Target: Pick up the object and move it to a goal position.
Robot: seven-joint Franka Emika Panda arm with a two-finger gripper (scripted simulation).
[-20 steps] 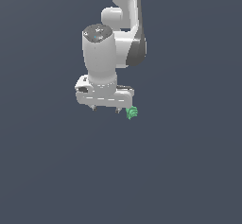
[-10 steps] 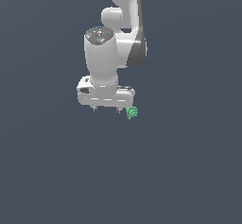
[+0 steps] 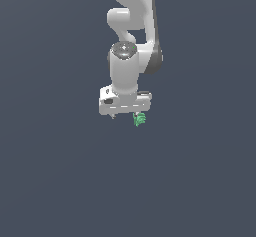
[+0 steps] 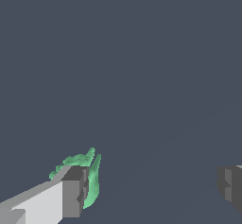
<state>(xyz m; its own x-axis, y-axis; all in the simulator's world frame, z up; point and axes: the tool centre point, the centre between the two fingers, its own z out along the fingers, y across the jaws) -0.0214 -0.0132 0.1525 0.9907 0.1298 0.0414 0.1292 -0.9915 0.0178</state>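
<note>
The object [image 3: 140, 119] is a tiny bright green ridged lump just below the white gripper [image 3: 125, 116] in the exterior view, at the finger on that view's right. In the wrist view the object [image 4: 92, 178] rests against the inner side and tip of one grey finger [image 4: 73, 197]. The other finger [image 4: 231, 187] stands far away from it across a wide gap. The gripper [image 4: 153, 190] is open, and only one finger meets the object. I cannot tell whether the object rests on the surface below.
The white arm [image 3: 132, 26] rises from the hand to the frame's upper edge in the exterior view. Everything around it is a plain dark grey surface [image 3: 60, 181] with no other objects or edges in sight.
The hand has shifted toward the exterior view's right and the wrist has turned. The green object shows at about the same spot as before.
</note>
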